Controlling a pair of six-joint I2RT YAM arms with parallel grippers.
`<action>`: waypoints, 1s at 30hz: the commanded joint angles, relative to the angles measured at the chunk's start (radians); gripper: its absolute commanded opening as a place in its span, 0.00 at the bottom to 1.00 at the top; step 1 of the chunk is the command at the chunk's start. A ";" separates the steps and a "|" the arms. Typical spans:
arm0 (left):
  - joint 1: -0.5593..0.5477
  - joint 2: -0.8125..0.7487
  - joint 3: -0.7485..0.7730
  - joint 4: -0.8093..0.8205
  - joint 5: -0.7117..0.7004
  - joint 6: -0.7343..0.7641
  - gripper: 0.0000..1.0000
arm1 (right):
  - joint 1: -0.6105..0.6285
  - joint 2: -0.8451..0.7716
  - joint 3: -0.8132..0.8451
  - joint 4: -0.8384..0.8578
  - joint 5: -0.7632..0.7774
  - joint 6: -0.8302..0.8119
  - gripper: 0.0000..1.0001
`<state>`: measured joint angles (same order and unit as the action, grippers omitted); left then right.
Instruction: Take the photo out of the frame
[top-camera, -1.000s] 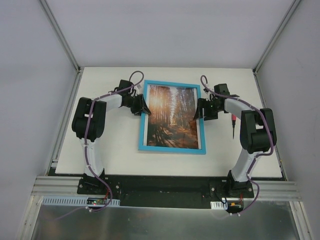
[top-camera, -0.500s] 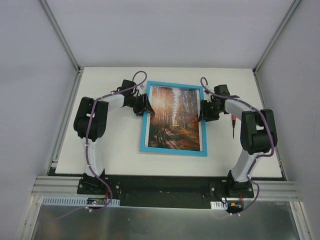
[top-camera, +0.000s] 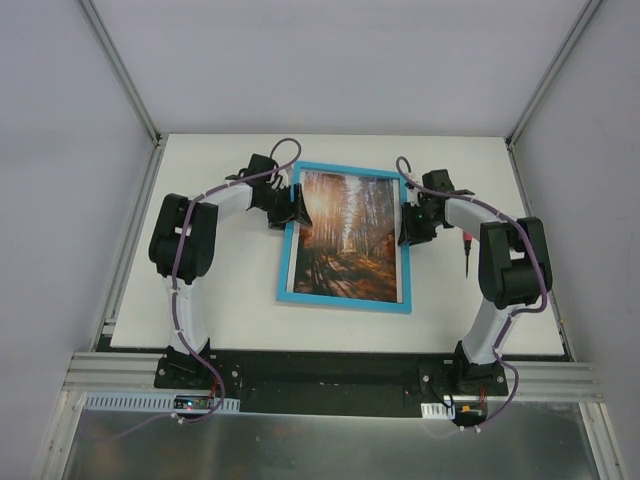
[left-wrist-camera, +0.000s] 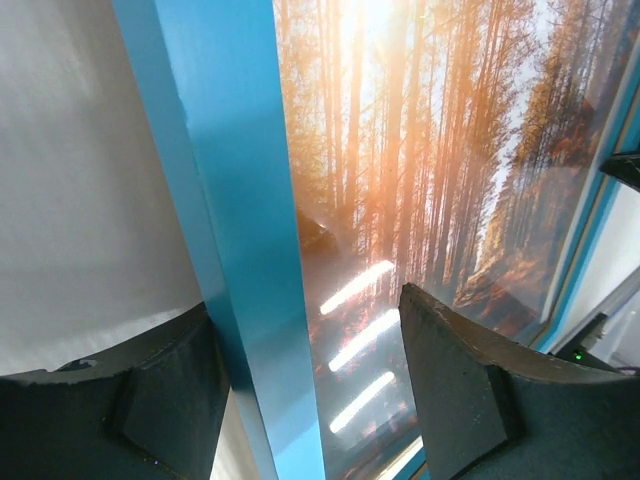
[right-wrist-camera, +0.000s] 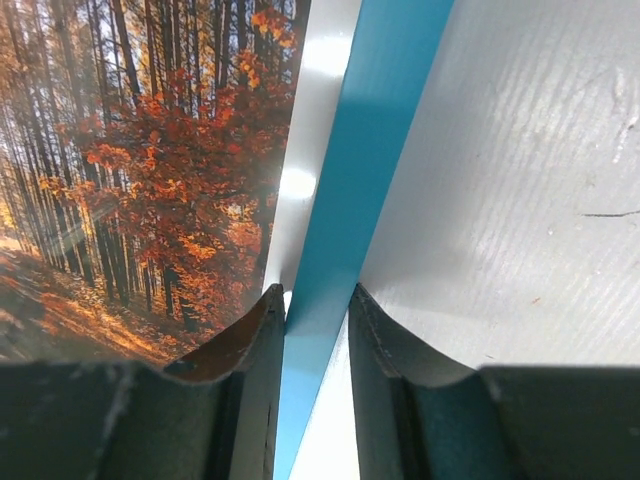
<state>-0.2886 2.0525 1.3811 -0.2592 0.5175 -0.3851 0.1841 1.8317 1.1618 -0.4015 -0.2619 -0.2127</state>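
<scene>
The turquoise frame (top-camera: 343, 302) lies in the middle of the white table, with the autumn forest photo (top-camera: 345, 235) inside it behind glossy glazing. My left gripper (top-camera: 293, 210) is open. Its fingers straddle the frame's left bar (left-wrist-camera: 240, 200), one on the table side and one over the photo (left-wrist-camera: 420, 150). My right gripper (top-camera: 404, 225) is shut on the frame's right bar (right-wrist-camera: 385, 120), with one finger (right-wrist-camera: 250, 390) on the photo (right-wrist-camera: 150, 150) side and the other on the table side. The left gripper (left-wrist-camera: 305, 300) and the right gripper (right-wrist-camera: 315, 292) face each other across the frame.
The white table (top-camera: 220, 290) sits between grey enclosure walls with metal posts at the back corners. A small red and black object (top-camera: 466, 248) lies on the table beside my right arm. Both arm bases stand on the black rail at the near edge.
My left gripper has opened at the frame's left bar. My right gripper has closed on the right bar. The frame's top end has nudged a little to the right.
</scene>
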 joint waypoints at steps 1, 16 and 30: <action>0.019 0.028 -0.013 -0.120 -0.215 0.130 0.64 | 0.020 0.026 0.050 -0.043 -0.010 0.021 0.26; 0.085 0.002 -0.005 -0.238 -0.272 0.189 0.68 | 0.089 0.106 0.162 -0.106 -0.013 0.044 0.09; 0.089 -0.015 0.030 -0.273 -0.286 0.193 0.29 | 0.110 0.034 0.171 -0.106 0.018 0.050 0.03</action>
<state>-0.2073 2.0247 1.4117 -0.4198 0.3099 -0.2264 0.2890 1.9251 1.3037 -0.4656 -0.2291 -0.1692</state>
